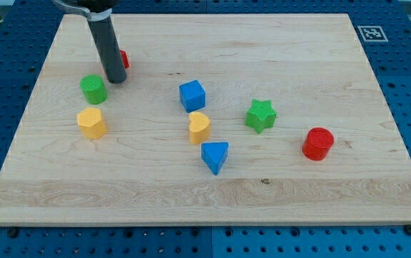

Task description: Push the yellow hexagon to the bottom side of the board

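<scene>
The yellow hexagon (92,122) lies on the left part of the wooden board (277,193). My tip (116,80) stands above it and slightly to the right, apart from it. A green cylinder (93,89) lies between them, just left of my tip. A red block (123,59) is mostly hidden behind the rod.
A blue cube (192,95), a second yellow block (199,127) and a blue triangle (215,156) lie near the board's middle. A green star (261,115) and a red cylinder (318,143) lie to the right. A tag marker (371,33) is at the top right corner.
</scene>
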